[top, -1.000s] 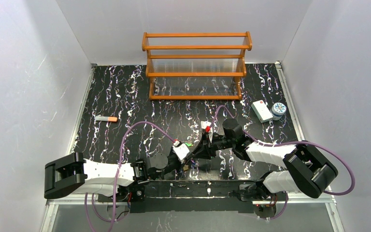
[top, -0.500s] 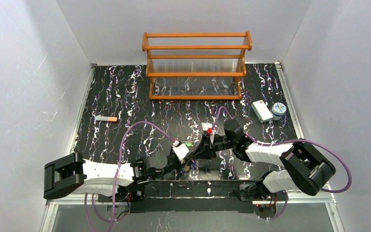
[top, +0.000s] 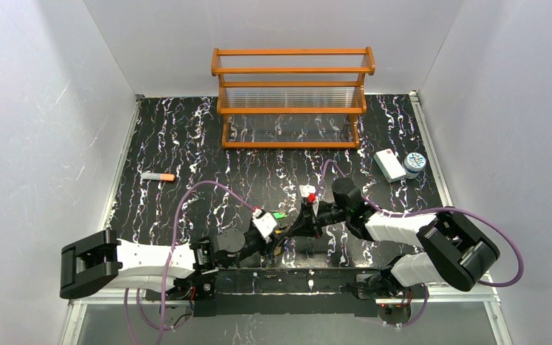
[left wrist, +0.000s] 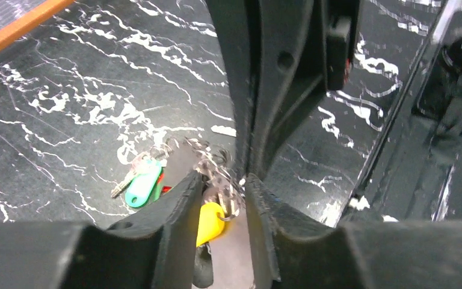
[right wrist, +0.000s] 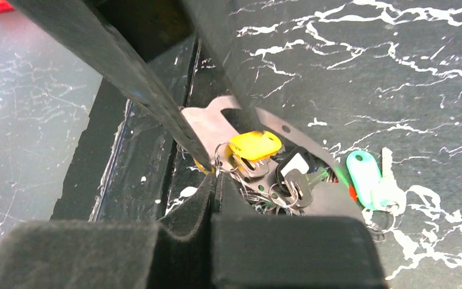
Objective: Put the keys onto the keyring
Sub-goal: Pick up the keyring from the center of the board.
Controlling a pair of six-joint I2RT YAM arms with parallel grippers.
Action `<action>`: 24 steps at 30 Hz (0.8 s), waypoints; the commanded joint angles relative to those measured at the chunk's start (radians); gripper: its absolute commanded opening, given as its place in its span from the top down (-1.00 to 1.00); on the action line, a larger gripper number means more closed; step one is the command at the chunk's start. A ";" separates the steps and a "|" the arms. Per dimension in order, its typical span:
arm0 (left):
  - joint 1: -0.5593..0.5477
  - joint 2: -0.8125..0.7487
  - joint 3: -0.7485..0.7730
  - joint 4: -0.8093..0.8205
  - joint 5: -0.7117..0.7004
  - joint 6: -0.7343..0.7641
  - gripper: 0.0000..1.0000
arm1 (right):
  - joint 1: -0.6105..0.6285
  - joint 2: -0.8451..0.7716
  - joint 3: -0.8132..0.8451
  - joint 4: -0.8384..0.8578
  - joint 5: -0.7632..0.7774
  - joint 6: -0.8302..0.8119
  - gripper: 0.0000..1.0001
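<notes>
The keys lie in a bunch under both grippers: a yellow tag (right wrist: 255, 144) (left wrist: 207, 223), a teal-green tag (right wrist: 364, 171) (left wrist: 143, 183), a black-headed key (right wrist: 295, 165) and a bit of red (right wrist: 352, 192). The keyring (right wrist: 204, 123) shows only as thin silver wire rings in the bunch. My left gripper (left wrist: 221, 183) (top: 279, 231) has its jaws a narrow gap apart, with silver wire loose between them above the yellow tag. My right gripper (right wrist: 215, 177) (top: 300, 221) is shut on the small split ring next to the yellow tag. In the top view the arms hide the bunch.
A wooden rack (top: 292, 97) stands at the back. A white box (top: 389, 164) and a round patterned tin (top: 415, 162) sit at the right. An orange-tipped grey stick (top: 158, 176) lies at the left. The table's near edge is just below the grippers.
The left arm has shifted a little to the left and its gripper has drawn slightly left. The right gripper has hardly moved and is still beside it.
</notes>
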 commanded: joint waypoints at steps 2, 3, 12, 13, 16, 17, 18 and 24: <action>-0.001 -0.102 -0.004 0.044 -0.056 0.016 0.05 | 0.004 -0.029 0.040 -0.112 0.004 -0.102 0.97; -0.001 -0.121 -0.003 0.033 -0.058 0.023 -0.03 | 0.004 -0.036 0.044 -0.130 0.004 -0.117 0.97; -0.001 -0.245 0.042 -0.186 -0.013 0.135 -0.03 | 0.004 -0.100 0.045 -0.194 0.002 -0.187 0.97; -0.001 -0.247 0.046 -0.202 -0.002 0.140 0.01 | 0.004 -0.105 0.041 -0.189 -0.002 -0.190 0.97; -0.001 -0.242 0.047 -0.226 0.041 0.150 0.12 | 0.004 -0.123 0.019 -0.149 -0.009 -0.191 0.97; -0.001 -0.238 0.045 -0.226 0.054 0.152 0.15 | 0.004 -0.129 0.009 -0.132 -0.010 -0.189 0.97; -0.001 -0.232 0.042 -0.224 0.063 0.151 0.16 | 0.004 -0.135 -0.003 -0.111 -0.010 -0.186 0.97; -0.001 -0.156 0.029 -0.170 0.092 0.162 0.13 | 0.004 -0.141 -0.040 -0.046 -0.022 -0.152 0.97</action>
